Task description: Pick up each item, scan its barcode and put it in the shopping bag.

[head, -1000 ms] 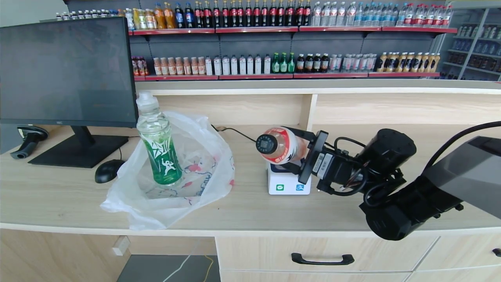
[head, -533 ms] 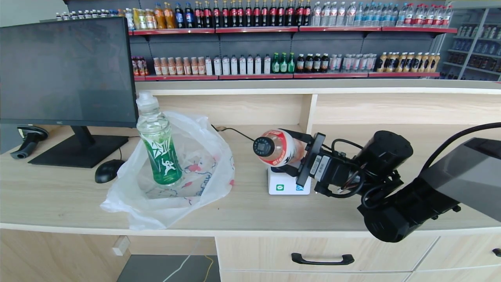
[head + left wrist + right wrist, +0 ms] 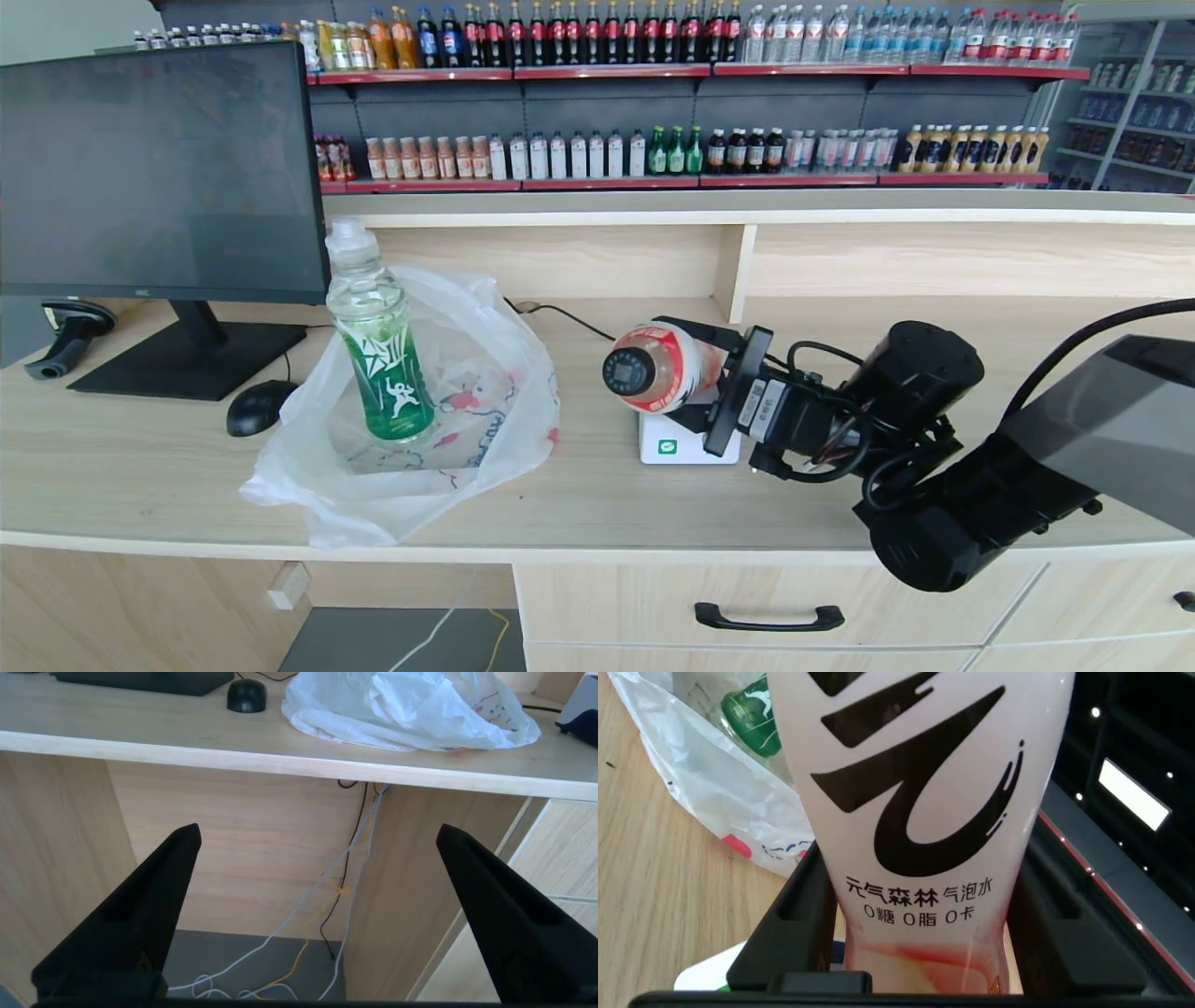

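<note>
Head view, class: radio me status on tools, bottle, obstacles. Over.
Right tool shut on pink bottle, over scanner. Left tool open, below counter. Green bottle upright in bag.

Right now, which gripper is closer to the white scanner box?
Right. The right gripper holds a bottle over the scanner box; the left gripper hangs below the counter edge, far off.

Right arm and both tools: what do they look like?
Right arm: black, with bulky cylindrical joint housings, looped black cables and white label stickers on the flat wrist plate. Right tool: slim black fingers. Left tool: two black wedge-shaped fingers tapering toward the tips.
</note>
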Motion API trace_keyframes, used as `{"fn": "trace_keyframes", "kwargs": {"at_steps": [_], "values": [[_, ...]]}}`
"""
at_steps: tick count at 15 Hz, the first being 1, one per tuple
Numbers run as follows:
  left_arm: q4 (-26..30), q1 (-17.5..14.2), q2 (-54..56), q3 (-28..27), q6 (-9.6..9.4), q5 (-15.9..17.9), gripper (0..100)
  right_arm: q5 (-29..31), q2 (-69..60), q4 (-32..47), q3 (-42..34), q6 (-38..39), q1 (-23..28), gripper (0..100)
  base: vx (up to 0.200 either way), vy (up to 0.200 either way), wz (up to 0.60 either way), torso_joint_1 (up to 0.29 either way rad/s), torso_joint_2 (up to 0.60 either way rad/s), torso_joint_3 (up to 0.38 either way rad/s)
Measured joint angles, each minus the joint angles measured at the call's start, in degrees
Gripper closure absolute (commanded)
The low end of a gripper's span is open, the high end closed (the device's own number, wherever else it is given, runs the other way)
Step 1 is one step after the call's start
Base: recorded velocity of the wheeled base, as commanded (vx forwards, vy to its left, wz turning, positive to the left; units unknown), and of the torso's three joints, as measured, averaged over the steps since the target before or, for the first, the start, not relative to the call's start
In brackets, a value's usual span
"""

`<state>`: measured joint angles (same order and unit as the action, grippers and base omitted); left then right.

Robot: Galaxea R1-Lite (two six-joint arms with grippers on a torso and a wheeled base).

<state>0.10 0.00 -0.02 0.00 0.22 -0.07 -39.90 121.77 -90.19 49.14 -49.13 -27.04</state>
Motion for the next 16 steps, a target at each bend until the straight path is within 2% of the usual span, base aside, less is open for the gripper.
{"fn": "trace_keyframes", "kwargs": {"at_steps": [6, 11, 13, 16], "values": [[0.0, 0.0, 0.0, 0.0, 0.02, 0.0, 0, 4.8, -1.5, 0.6, -0.1, 5.8, -0.8, 100, 0.0, 0.0, 0.0, 0.0, 0.0, 0.0], [0.0, 0.0, 0.0, 0.0, 0.02, 0.0, 0, 16.9, -4.9, 0.4, -2.3, 11.9, -4.8, 100, 0.0, 0.0, 0.0, 0.0, 0.0, 0.0], [0.0, 0.0, 0.0, 0.0, -0.01, 0.0, 0, 19.4, -6.6, 0.3, -2.6, 14.5, -5.9, 100, 0.0, 0.0, 0.0, 0.0, 0.0, 0.0], [0.0, 0.0, 0.0, 0.0, 0.0, 0.0, 0, 31.0, -10.0, 0.2, -3.7, 21.4, -7.0, 100, 0.0, 0.0, 0.0, 0.0, 0.0, 0.0]]}}
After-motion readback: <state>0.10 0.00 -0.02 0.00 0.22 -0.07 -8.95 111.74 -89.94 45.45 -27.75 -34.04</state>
